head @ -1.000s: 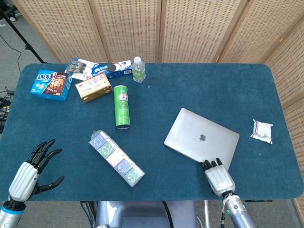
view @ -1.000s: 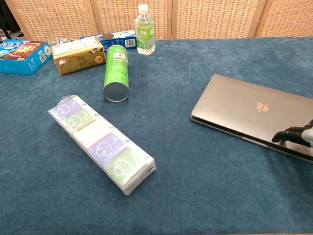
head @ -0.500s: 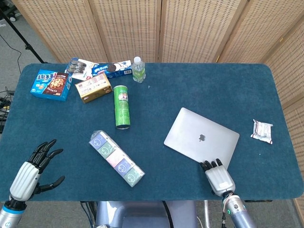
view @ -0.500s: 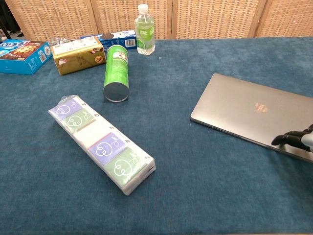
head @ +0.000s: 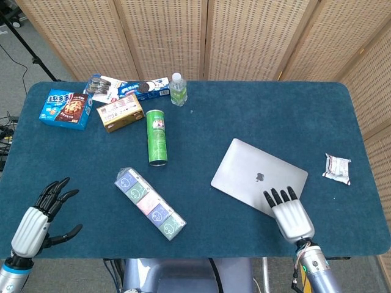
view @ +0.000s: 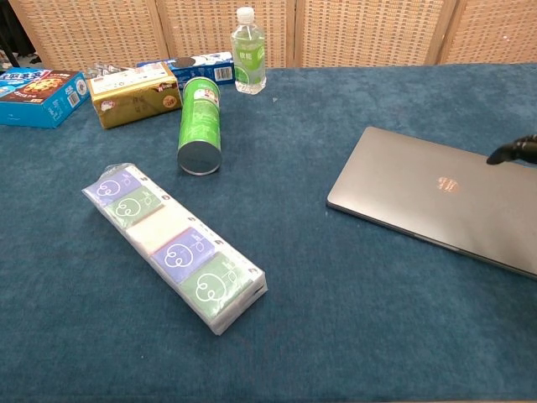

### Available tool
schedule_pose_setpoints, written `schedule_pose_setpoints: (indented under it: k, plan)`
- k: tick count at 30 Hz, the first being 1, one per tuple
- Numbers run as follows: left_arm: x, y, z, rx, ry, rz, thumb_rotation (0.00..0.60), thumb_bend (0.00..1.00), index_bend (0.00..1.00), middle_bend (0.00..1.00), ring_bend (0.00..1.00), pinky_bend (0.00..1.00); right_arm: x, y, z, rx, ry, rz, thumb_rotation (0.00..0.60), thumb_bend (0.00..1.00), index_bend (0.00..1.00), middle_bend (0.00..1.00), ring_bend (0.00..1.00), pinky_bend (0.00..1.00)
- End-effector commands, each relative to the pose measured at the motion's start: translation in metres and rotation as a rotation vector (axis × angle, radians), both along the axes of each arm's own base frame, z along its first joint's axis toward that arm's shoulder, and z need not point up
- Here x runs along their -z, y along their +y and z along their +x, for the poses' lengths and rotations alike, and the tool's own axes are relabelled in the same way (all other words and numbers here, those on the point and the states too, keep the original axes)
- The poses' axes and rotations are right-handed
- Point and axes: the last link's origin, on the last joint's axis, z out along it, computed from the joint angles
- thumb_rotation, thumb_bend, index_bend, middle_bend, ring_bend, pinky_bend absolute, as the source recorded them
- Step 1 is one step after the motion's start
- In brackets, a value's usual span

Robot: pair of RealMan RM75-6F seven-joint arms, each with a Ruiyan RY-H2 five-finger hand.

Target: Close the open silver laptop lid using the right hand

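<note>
The silver laptop (head: pixel 256 174) lies on the blue table at the right, its lid down flat with the logo facing up; the chest view shows the laptop (view: pixel 436 197) as a thin closed slab. My right hand (head: pixel 292 218) hovers over the laptop's near right corner, fingers straight and apart, holding nothing. Only its dark fingertips (view: pixel 513 150) reach into the chest view at the right edge, above the lid. My left hand (head: pixel 38 221) hangs at the table's front left corner, fingers spread and empty.
A green chip can (head: pixel 156 137) lies on its side at mid-table, with a long pack of tissues (head: pixel 150 204) in front of it. A bottle (head: pixel 178 90), a gold box (head: pixel 120 112) and a blue snack box (head: pixel 66 110) stand at the back left. A white packet (head: pixel 337 168) lies right of the laptop.
My right hand has lifted off the laptop's near edge and now sits higher over the lid. The lid, slightly raised one second ago, lies flat. The left hand has barely moved.
</note>
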Motion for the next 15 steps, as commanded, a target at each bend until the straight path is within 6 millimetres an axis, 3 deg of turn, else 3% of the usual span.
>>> schedule_pose_setpoints:
  k: [1,7,9,15]
  plan:
    - [0.0,0.001,-0.001,-0.007,-0.007,0.017,0.6,0.22,0.18,0.01,0.11,0.08,-0.027,0.001,0.013,-0.152,-0.09,-0.136,0.6,0.13,0.11,0.13,0.19,0.14]
    - [0.001,0.003,0.0,-0.015,-0.025,0.053,0.6,0.22,0.19,0.01,0.11,0.08,-0.049,0.011,0.012,-0.263,-0.232,-0.232,0.6,0.13,0.11,0.12,0.18,0.13]
    - [0.003,0.005,0.0,-0.017,-0.033,0.072,0.6,0.22,0.19,0.01,0.11,0.08,-0.061,0.018,0.004,-0.295,-0.319,-0.284,0.6,0.13,0.1,0.12,0.18,0.13]
    - [0.009,0.005,0.002,-0.01,-0.031,0.086,0.6,0.22,0.19,0.01,0.1,0.08,-0.069,0.017,-0.025,-0.299,-0.416,-0.329,0.6,0.13,0.08,0.09,0.15,0.12]
